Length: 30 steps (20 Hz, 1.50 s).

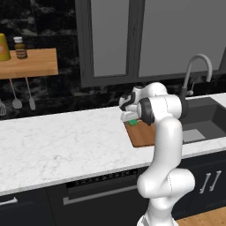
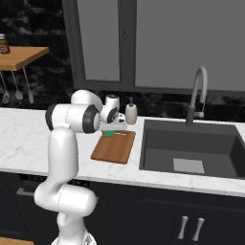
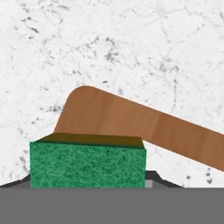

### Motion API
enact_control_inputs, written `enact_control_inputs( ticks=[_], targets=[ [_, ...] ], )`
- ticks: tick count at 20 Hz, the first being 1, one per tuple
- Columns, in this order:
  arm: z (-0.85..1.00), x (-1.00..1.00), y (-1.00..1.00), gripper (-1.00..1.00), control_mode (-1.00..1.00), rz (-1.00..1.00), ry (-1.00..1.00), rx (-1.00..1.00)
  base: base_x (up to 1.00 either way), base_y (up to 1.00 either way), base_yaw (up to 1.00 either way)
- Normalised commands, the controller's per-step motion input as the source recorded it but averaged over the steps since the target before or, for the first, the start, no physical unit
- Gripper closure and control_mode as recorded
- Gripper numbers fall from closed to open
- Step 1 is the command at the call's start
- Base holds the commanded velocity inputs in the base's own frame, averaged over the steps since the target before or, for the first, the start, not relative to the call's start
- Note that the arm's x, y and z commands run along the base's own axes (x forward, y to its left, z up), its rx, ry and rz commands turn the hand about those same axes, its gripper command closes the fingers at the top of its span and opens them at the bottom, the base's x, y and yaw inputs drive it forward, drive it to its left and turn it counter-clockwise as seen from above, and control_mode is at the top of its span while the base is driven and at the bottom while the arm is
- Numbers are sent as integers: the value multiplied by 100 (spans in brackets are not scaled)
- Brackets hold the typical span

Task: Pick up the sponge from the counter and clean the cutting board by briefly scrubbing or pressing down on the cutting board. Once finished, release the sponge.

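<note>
1. Long white marble counter (image 1: 57, 137) with grey veins carries everything. The arm reaches forward over it, bent low at the elbow, so the hand sits just above the work area left of the sink.
2. Dark recessed sink (image 2: 191, 148) with a curved grey faucet (image 2: 198, 93) lies just right of the board. Judgement: a scrub stroke toward that side risks running off the board edge near the basin.
3. Flat brown wooden cutting board (image 2: 114, 147) lies on the counter beside the sink, rounded corners, top bare except for the sponge. The hand is over its far end, which fits the scrubbing step.
4. Orange-brown wall shelf (image 1: 33, 64) with a small brown bottle (image 1: 19, 47) and hanging utensils (image 1: 22, 95) is well off to the left, no interference.
5. Cream soap dispenser (image 2: 130, 113) stands at the back of the counter, near the board's far corner and close to the wrist. Judgement: nearest thing to clip on a sideways stroke.
6. Small rectangular green-topped sponge (image 3: 87, 164) sits at the gripper (image 2: 111, 132), at the board's far end. In the hand view it fills the spot where the fingertips would show, board below.
7. Fingers are hidden behind the sponge; it looks carried, but I cannot tell how wide the jaws stand.
</note>
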Motion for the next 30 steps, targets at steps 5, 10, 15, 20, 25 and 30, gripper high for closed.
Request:
enact_control_inputs(
  ticks=[5,10,15,20,25,30],
  targets=[
    [-15,0,-64,100,-100,0,0,0,0,0,0],
    [-18,-9,-35,100,-100,0,-2,0,0,0,0],
    [-26,-38,-5,100,-100,0,-1,6,0,0,0],
    [-31,-78,-11,100,-100,0,0,9,0,0,0],
    [-40,-74,-15,100,-100,0,0,7,0,0,0],
    [-54,-70,-2,100,-100,0,0,3,0,0,0]
  ],
)
